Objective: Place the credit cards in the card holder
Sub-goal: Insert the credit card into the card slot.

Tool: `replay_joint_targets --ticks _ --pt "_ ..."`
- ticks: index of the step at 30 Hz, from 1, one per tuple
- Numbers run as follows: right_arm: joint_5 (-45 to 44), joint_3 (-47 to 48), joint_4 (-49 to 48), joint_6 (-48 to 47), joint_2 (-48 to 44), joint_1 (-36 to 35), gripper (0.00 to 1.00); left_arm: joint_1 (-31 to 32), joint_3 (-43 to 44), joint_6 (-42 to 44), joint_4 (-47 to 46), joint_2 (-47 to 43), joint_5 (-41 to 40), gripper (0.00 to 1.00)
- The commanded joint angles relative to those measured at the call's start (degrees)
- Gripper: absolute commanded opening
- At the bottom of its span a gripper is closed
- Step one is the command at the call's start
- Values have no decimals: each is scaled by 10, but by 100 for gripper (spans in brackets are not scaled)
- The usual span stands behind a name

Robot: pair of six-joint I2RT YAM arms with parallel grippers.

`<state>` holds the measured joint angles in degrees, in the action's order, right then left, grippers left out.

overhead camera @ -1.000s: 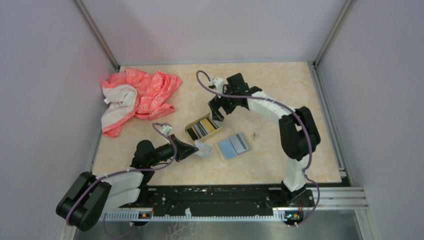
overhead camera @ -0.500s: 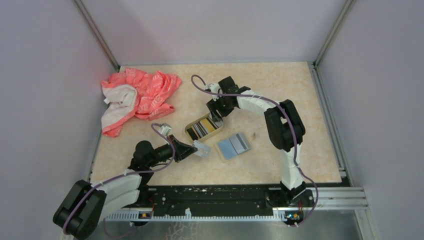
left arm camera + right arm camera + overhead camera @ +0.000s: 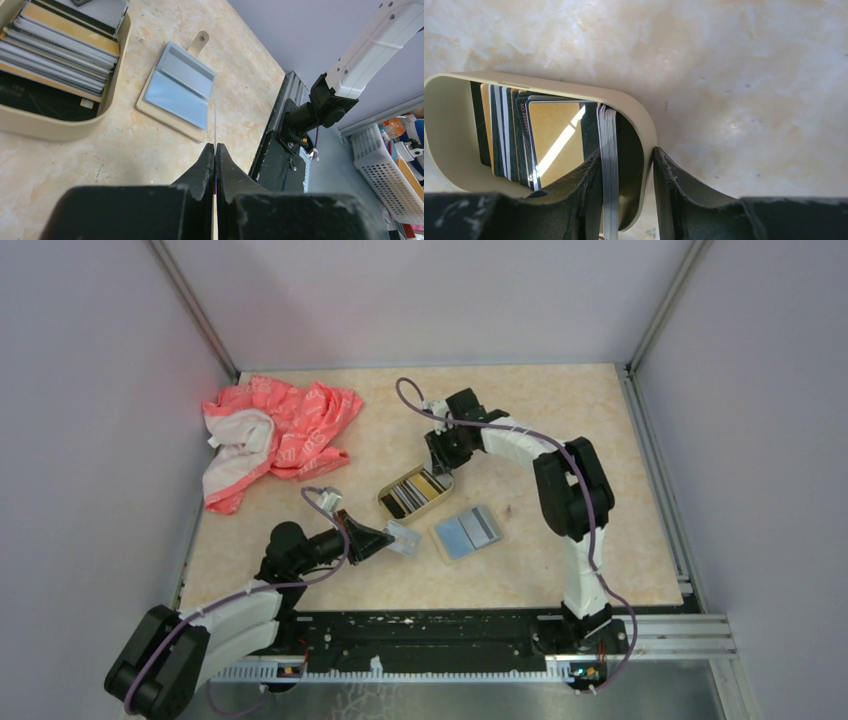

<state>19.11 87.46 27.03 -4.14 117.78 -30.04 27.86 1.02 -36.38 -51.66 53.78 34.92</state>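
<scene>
The card holder (image 3: 415, 490), a gold-olive tin, lies mid-table with several striped credit cards (image 3: 409, 494) standing in it. My right gripper (image 3: 441, 466) straddles its far end wall. In the right wrist view one finger (image 3: 591, 170) is inside against a grey stack of cards (image 3: 609, 150), and the other touches the rim (image 3: 646, 131) from outside. A gap remains between stack and wall. My left gripper (image 3: 393, 537) hovers just left of the holder, shut on a thin card (image 3: 215, 117) seen edge-on. The holder's wall (image 3: 50, 131) is at upper left of the left wrist view.
A tan folding wallet with blue-grey sleeves (image 3: 467, 532) (image 3: 177, 92) lies open right of the holder. A pink and white cloth (image 3: 275, 435) sits bunched at the back left. Grey walls enclose the table, and a black rail (image 3: 430, 630) runs along the front.
The right gripper's jaws have narrowed from wide open around the holder's far end. The holder has shifted slightly to the right. The left arm and its card have stayed put.
</scene>
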Motion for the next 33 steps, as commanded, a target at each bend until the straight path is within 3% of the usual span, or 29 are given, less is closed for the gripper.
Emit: replay_joint_targets --ticks 1,16,18,22,24,33 --pt "-1 6 -30 23 -10 34 34 -3 -45 5 -7 1 -1 0" --pt "27 -44 -107 123 -40 149 33 -3 -16 -1 -20 45 17 0" --pt "63 -48 -107 119 -42 160 36 -3 14 -4 -23 72 32 0" --pt "131 -59 -111 87 -66 166 59 -3 38 -31 -61 138 63 0" --pt "142 -63 -113 78 -82 167 66 -3 45 -49 -94 177 78 0" --pt "147 -68 -82 44 -138 183 71 6 81 -164 -324 380 144 0"
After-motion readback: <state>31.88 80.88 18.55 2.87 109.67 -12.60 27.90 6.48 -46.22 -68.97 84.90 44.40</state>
